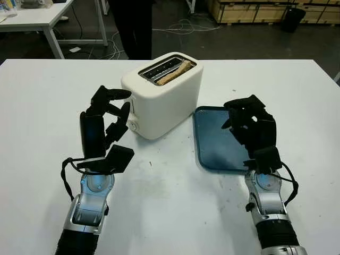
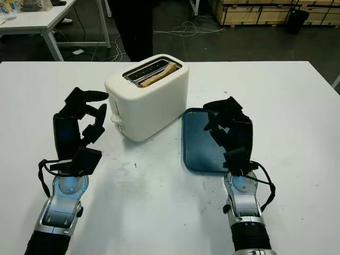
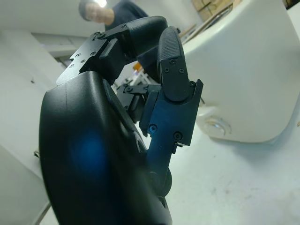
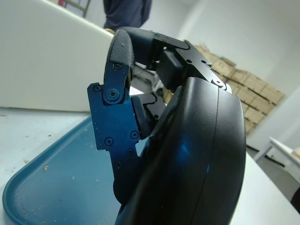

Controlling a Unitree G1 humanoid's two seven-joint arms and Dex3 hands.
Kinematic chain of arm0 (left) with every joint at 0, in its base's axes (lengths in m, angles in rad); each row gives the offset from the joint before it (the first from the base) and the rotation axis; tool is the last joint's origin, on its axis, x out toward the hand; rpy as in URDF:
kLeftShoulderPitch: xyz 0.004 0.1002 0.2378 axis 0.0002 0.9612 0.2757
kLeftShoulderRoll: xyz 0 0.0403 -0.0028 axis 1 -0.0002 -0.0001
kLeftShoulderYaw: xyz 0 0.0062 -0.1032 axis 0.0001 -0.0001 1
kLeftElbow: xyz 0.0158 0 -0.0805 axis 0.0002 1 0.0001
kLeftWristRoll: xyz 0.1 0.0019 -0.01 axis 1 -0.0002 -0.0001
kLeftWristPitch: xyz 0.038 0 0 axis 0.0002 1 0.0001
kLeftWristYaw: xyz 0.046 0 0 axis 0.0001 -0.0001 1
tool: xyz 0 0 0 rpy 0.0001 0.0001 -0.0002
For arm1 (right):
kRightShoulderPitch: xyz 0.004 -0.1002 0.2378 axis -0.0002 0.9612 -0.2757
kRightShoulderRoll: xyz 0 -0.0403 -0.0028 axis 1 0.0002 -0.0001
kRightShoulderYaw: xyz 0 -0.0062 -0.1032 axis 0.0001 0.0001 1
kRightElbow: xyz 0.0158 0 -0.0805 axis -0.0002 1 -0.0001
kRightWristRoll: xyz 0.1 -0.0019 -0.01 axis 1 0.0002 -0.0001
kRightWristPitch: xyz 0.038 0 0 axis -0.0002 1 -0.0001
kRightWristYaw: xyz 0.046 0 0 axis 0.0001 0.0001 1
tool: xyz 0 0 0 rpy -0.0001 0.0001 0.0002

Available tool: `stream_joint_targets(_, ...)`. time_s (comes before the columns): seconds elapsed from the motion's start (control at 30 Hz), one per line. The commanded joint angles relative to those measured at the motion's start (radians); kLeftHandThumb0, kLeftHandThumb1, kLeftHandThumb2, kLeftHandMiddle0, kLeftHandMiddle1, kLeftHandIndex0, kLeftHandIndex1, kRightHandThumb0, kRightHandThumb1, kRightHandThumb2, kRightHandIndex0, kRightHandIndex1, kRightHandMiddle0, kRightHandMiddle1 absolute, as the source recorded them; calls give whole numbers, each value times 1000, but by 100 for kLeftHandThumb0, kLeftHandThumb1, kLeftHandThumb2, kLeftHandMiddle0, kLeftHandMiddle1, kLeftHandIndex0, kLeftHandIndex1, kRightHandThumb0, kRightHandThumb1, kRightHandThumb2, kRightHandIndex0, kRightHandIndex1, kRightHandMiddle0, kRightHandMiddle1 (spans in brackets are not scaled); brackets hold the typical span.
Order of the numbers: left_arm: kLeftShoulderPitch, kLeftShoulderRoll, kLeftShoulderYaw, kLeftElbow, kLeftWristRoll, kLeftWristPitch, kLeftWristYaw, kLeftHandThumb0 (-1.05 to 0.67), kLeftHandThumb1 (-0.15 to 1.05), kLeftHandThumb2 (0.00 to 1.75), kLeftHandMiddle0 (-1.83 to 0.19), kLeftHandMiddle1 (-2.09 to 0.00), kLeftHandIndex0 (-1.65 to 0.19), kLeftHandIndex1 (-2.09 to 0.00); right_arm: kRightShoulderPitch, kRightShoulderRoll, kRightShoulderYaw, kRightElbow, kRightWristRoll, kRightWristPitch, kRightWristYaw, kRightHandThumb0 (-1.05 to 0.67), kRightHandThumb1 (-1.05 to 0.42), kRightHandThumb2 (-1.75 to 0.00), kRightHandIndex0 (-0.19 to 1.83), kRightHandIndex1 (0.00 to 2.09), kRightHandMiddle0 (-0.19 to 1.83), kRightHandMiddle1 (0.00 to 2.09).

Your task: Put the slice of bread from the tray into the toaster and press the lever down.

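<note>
Bread in the toaster, both hands empty

Head view: bread slice [image 1: 172, 73] sits in the white toaster [image 1: 162, 95]; curled left hand [image 1: 106, 119] beside it. Right wrist view: curled right hand [image 4: 154, 117] over the blue tray [image 4: 61, 187].
</note>
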Motion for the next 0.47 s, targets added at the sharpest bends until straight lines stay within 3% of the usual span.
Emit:
stream_joint_targets(0.0, 7, -13, 13, 12, 9, -25, 16, -40, 92, 26, -60, -173, -47, -140, -20, 16, -13, 3, -6, 24, -32, -43, -92, -26, 77, 131, 86, 61)
stream_joint_targets(0.43, 14, -99, 40, 89, -2, -21, 48, -38, 92, 35, -75, -175, -40, -167, -6, 19, -13, -44, -62, 87, -86, -47, -92, -29, 85, 128, 100, 48)
